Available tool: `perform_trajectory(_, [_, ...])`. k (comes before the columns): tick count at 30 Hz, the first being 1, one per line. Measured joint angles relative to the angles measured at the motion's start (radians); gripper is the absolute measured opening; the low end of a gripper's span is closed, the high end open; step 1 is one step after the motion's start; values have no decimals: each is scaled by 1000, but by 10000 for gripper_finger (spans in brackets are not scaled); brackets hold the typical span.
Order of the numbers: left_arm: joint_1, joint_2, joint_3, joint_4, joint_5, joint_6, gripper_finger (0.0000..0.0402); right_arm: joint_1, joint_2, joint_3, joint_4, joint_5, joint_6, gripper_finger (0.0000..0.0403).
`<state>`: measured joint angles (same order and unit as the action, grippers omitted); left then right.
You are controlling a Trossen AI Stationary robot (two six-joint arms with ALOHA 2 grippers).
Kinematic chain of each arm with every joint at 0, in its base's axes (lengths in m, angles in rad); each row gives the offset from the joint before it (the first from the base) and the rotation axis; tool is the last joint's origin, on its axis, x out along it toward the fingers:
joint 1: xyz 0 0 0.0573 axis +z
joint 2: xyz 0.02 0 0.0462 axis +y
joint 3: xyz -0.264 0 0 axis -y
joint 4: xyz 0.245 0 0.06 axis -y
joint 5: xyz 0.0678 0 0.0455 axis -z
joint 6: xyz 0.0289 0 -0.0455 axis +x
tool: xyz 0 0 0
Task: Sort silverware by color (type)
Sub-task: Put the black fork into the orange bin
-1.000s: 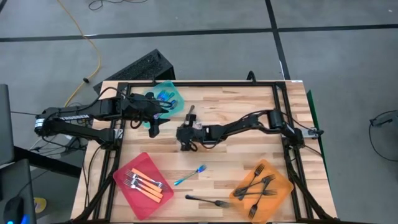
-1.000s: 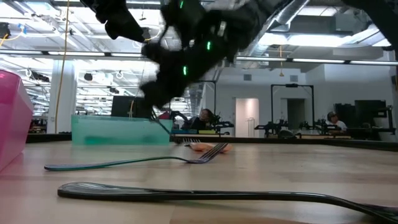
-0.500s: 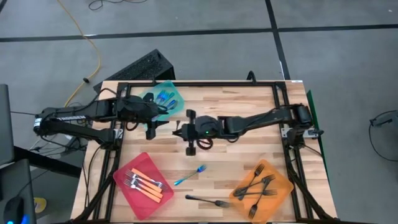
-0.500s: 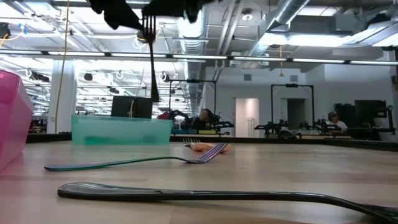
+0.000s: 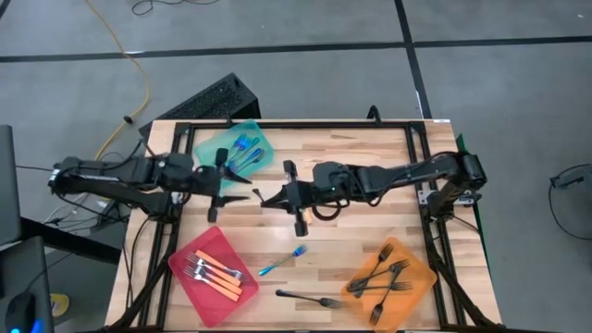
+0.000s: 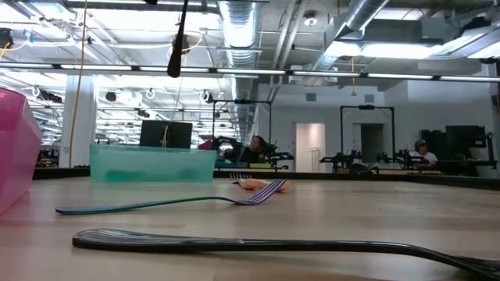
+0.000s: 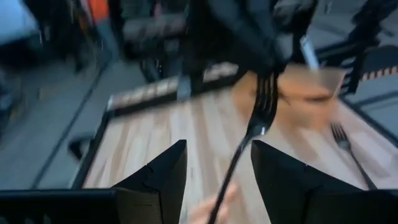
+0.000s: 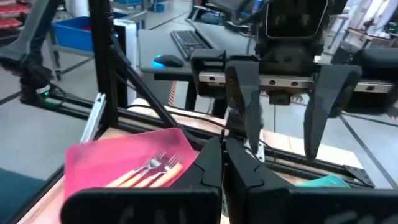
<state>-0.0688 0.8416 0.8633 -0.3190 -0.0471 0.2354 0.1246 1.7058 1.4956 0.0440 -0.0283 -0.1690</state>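
High view: the sorting is well along, in my judgement. The red tray [image 5: 213, 275] at 7 o'clock holds several orange forks [image 5: 215, 274], the orange tray [image 5: 390, 284] at 5 o'clock holds a heap of black forks [image 5: 381, 277], and the teal tray [image 5: 237, 146] at 11 o'clock holds blue forks [image 5: 243, 143]. Left loose on the counter [image 5: 370, 148] are a blue fork [image 5: 282, 261] and a black fork [image 5: 310, 299], both near 6 o'clock, and an orange fork near the centre. At centre the right gripper [image 5: 289, 195] is clamped shut on a black fork held [image 5: 271, 197] out toward the left gripper [image 5: 225, 190], which faces it from 9 o'clock with jaws part open and nothing in them. That fork belongs in the orange tray.

Low view: the loose black fork [image 6: 266, 246] lies nearest, the blue one [image 6: 168, 204] behind it, and the teal tray [image 6: 152, 165] farther back. The held fork's handle [image 6: 178, 40] hangs from the top edge. Beyond is a bright workshop with ducting and seated people.

Left wrist view: open dark fingers [image 7: 155, 180] frame the held fork [image 7: 252, 134], tines up, above pale wood planks.

Right wrist view: the closed fingers [image 8: 211, 171] point at the left gripper [image 8: 283, 106]; the red tray [image 8: 127, 163] sits below, with a keyboard [image 8: 193, 42] on a desk beyond.
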Motion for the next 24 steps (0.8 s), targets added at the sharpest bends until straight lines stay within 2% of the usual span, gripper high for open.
perform_trajectory(2, [-9,-12,-60,96,1,31,164,1,0,0,-1,-2,-4,19])
perform_trajectory(6, [-11,-18,-145,180,-18,22,164,-2,10,0,-3,-1,-4,19])
perform_trajectory(10, [-11,-23,-197,245,31,1,164,-6,11,0,-7,0,-14,19])
perform_trajectory(16, [-11,-4,-228,357,41,-15,164,-25,11,0,11,0,-18,19])
perform_trajectory(21, [-11,47,-251,446,34,30,164,-40,18,0,25,1,-23,19])
perform_trajectory(24, [-10,90,-253,476,-10,45,164,-42,21,0,24,1,-26,19])
